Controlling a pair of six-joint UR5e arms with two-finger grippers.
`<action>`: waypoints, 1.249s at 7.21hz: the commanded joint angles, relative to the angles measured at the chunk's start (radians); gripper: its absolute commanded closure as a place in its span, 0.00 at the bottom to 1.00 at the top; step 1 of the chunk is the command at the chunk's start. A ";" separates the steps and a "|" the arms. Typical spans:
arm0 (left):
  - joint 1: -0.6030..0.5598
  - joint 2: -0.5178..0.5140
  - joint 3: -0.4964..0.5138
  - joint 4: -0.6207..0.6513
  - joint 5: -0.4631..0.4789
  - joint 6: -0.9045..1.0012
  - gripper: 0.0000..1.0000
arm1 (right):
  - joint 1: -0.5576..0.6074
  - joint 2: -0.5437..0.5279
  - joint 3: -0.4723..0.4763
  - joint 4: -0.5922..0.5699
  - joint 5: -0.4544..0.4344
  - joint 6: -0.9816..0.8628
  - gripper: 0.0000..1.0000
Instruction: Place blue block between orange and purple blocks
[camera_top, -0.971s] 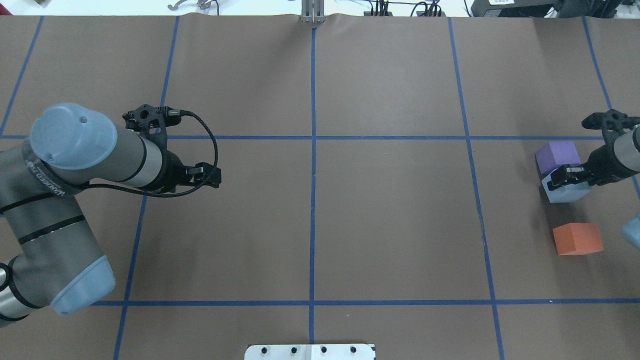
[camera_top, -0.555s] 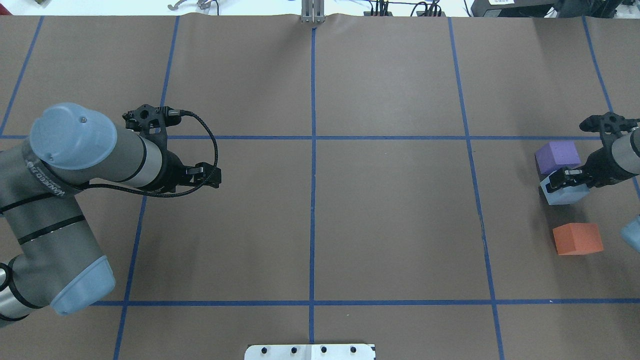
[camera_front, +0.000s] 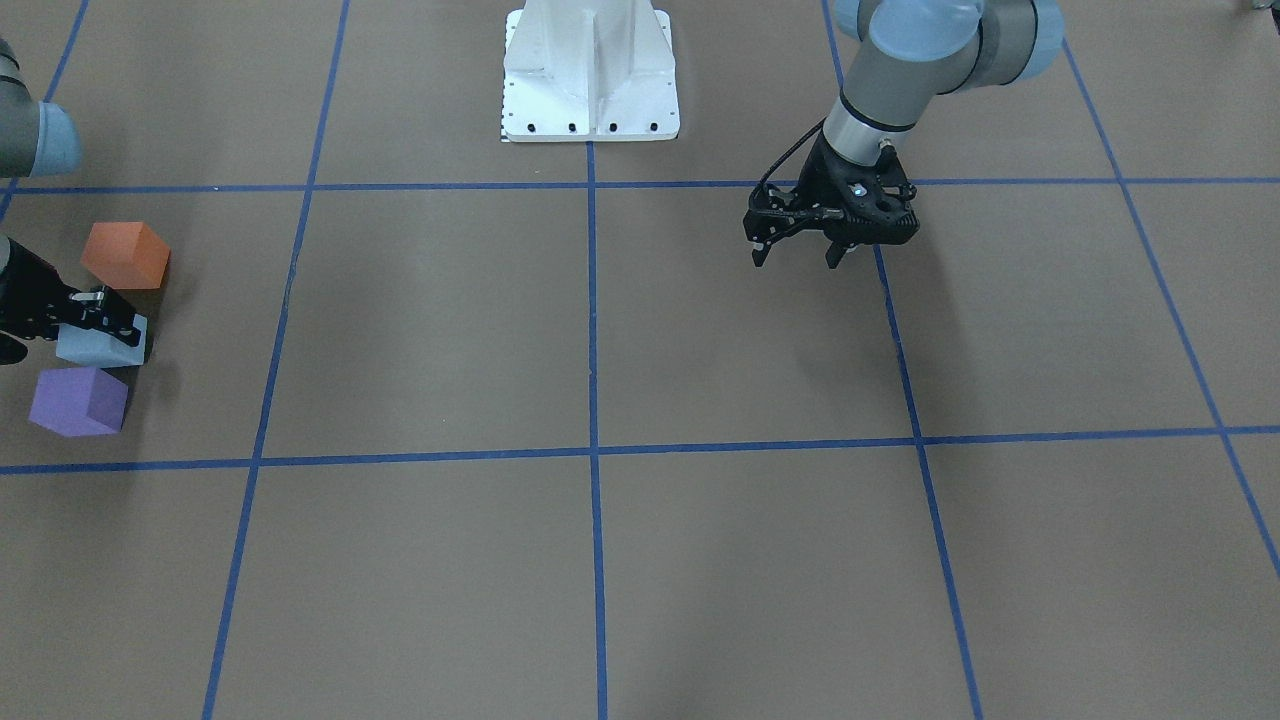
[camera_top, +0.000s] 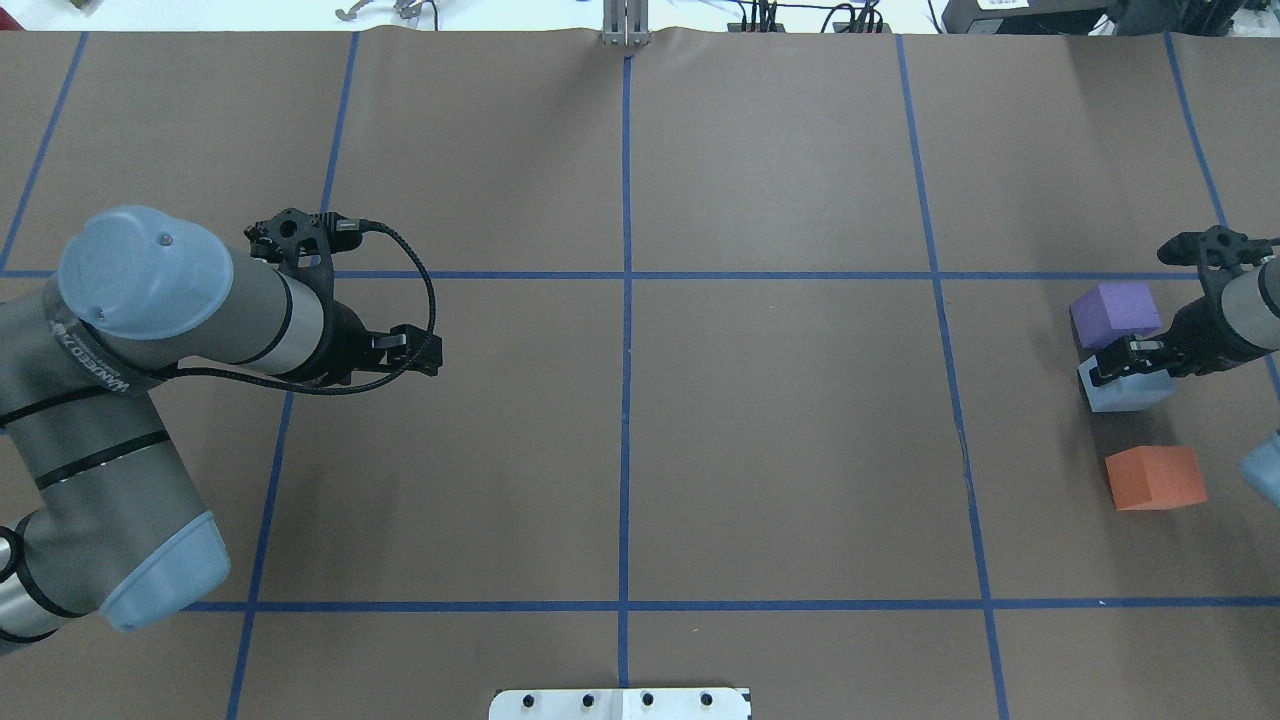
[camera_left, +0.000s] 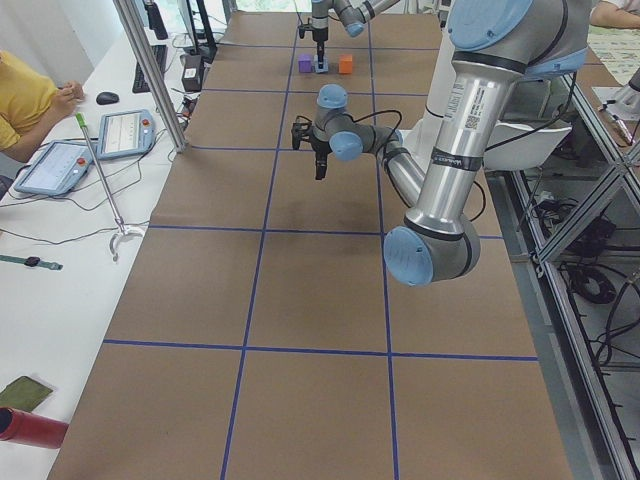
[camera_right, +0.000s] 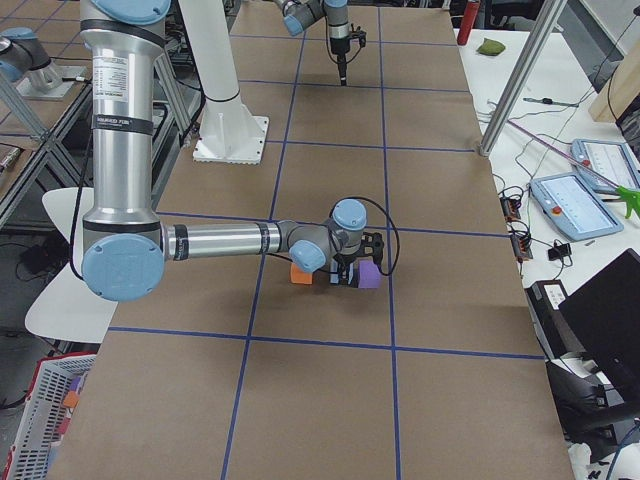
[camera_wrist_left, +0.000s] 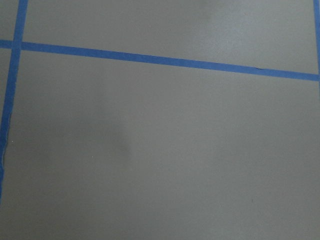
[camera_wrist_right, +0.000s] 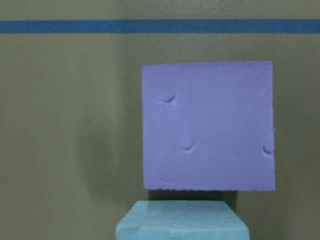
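Blue block (camera_top: 1128, 392) is clamped in the right gripper (camera_top: 1122, 362) and has been nudged lower over the last second. It's just beside the purple block (camera_top: 1115, 312) at 12 o'clock, with the orange block (camera_top: 1155, 478) at 5. Release looks close. Left gripper (camera_front: 795, 255) is held spread, empty.

Toward the right end of the table (camera_top: 780, 450), in a line running away from the robot: near block (camera_top: 1155, 477), then middle block (camera_top: 1128, 392), then far block (camera_top: 1115, 312). Near block set slightly further right than the other two. Middle block close to the far block, seemingly just beside it, contact hard to judge; a clear gap to the near block. Right gripper (camera_top: 1128, 360) directly over the middle block, down on it. Left gripper (camera_front: 797, 256) above the table's left half, well apart from all three. Base plate (camera_top: 620, 703) at the robot-side edge, centred.
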 joint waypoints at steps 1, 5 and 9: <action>0.000 -0.001 -0.001 0.000 0.000 0.000 0.00 | 0.000 -0.001 0.000 0.000 0.000 0.000 0.00; -0.003 -0.001 -0.006 0.002 -0.001 0.000 0.00 | 0.009 -0.027 0.088 0.005 0.011 -0.002 0.00; -0.113 0.108 -0.130 0.008 -0.081 0.107 0.00 | 0.246 -0.089 0.176 -0.011 0.112 -0.031 0.00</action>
